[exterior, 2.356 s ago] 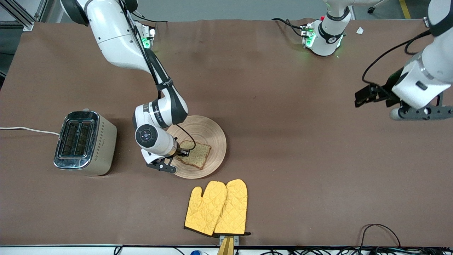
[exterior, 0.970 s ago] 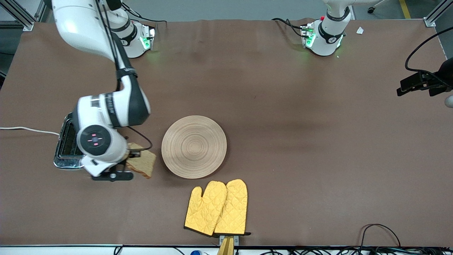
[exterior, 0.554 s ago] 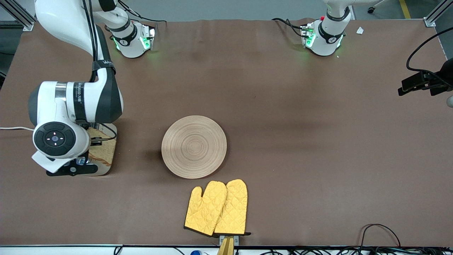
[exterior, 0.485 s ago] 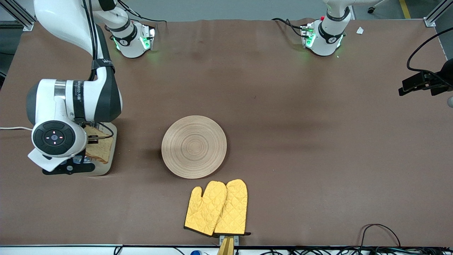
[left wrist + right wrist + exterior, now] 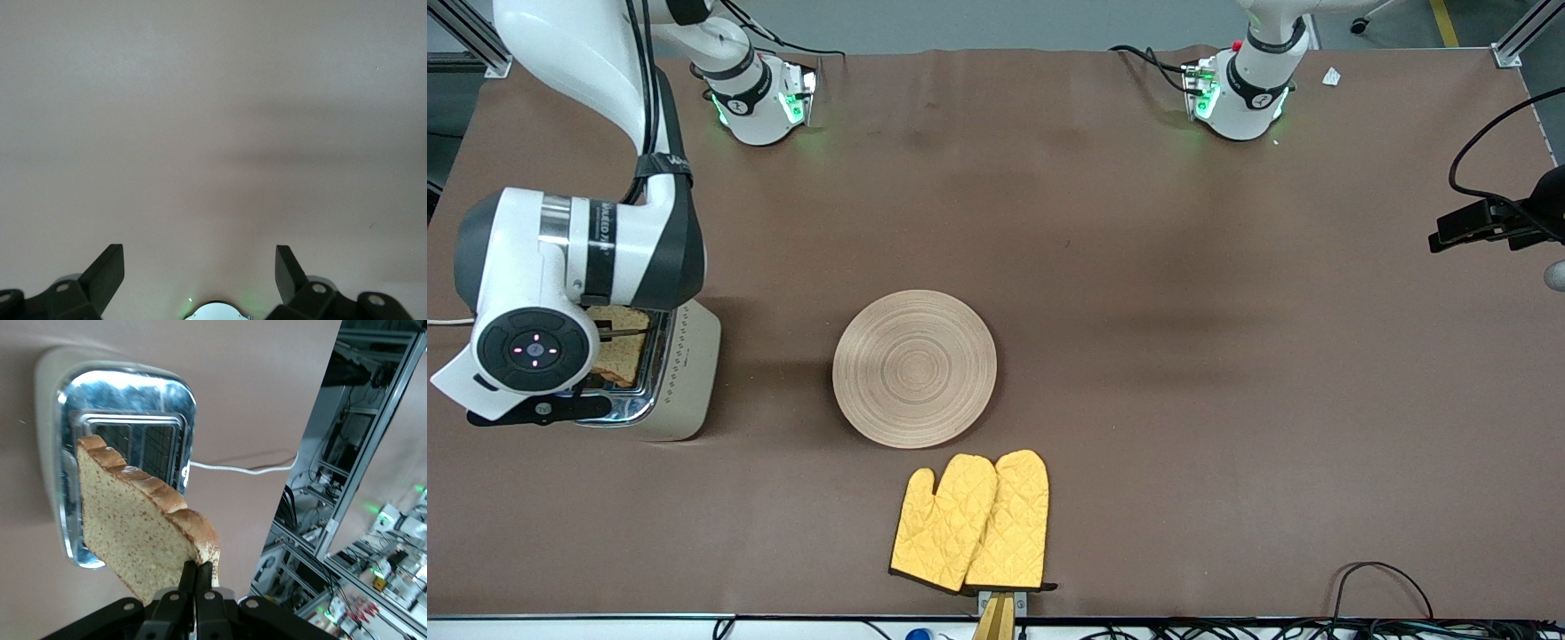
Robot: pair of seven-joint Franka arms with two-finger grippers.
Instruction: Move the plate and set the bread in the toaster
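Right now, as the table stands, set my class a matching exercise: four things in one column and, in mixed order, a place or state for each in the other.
Column one:
1. bread
2. plate
3. oven mitts
4. left gripper

Column two:
A. jaws open, over bare table at the left arm's end
B. lying nearest the front camera
C. held on edge by the right gripper above the toaster
D. flat on the table with nothing on it, between toaster and mitts

Pairs: 1-C, 2-D, 3-B, 4-A
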